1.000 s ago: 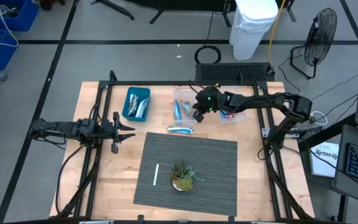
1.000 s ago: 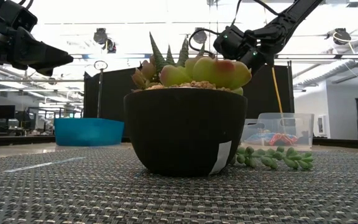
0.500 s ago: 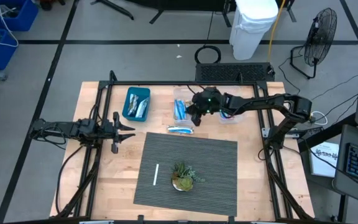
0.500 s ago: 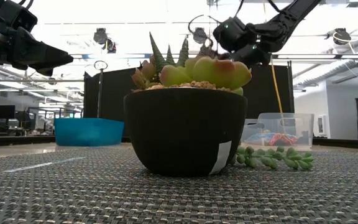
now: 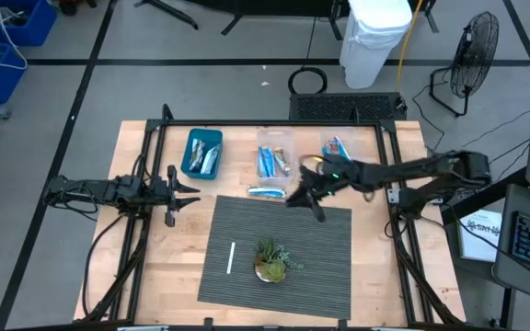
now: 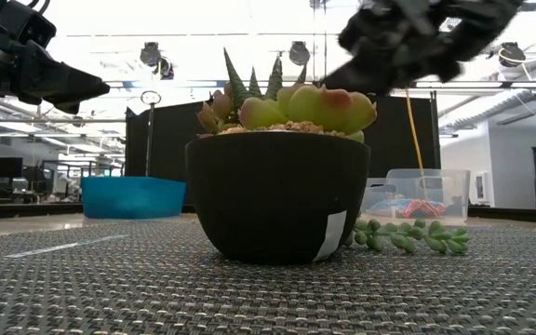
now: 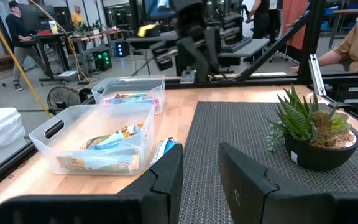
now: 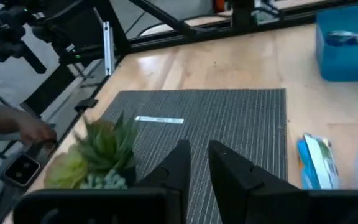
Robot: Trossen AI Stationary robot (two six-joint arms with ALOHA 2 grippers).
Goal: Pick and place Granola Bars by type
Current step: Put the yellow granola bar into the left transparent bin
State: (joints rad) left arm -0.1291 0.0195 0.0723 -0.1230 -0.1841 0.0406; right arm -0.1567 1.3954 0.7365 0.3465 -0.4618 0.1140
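A loose silvery-blue granola bar [image 5: 267, 192] lies flat on the wood just beyond the mat's far edge, and the right wrist view shows it too [image 8: 319, 163]. More bars lie in a blue tray [image 5: 201, 152], a clear bin [image 5: 271, 158] and a second clear bin [image 5: 339, 149]. My right gripper [image 5: 294, 196] hovers over the mat's far edge, right of the loose bar. Its fingers [image 8: 182, 163] stand slightly apart with nothing between them. My left gripper [image 5: 191, 191] waits open at the table's left, pointing level [image 7: 201, 177].
A grey woven mat [image 5: 320, 248] covers the table's near middle. On it stand a potted succulent [image 5: 271, 260] and a thin white stick [image 5: 231, 257]. A person's hand [image 8: 30, 130] shows beyond the table's edge. Black frame rails [image 5: 247, 124] run around the tabletop.
My right gripper has swung away from above the middle clear bin toward the table's near edge. It has turned as it went and now hangs over the mat's far edge beside the loose bar. The bars in the middle clear bin have shifted; the others have stayed where they were.
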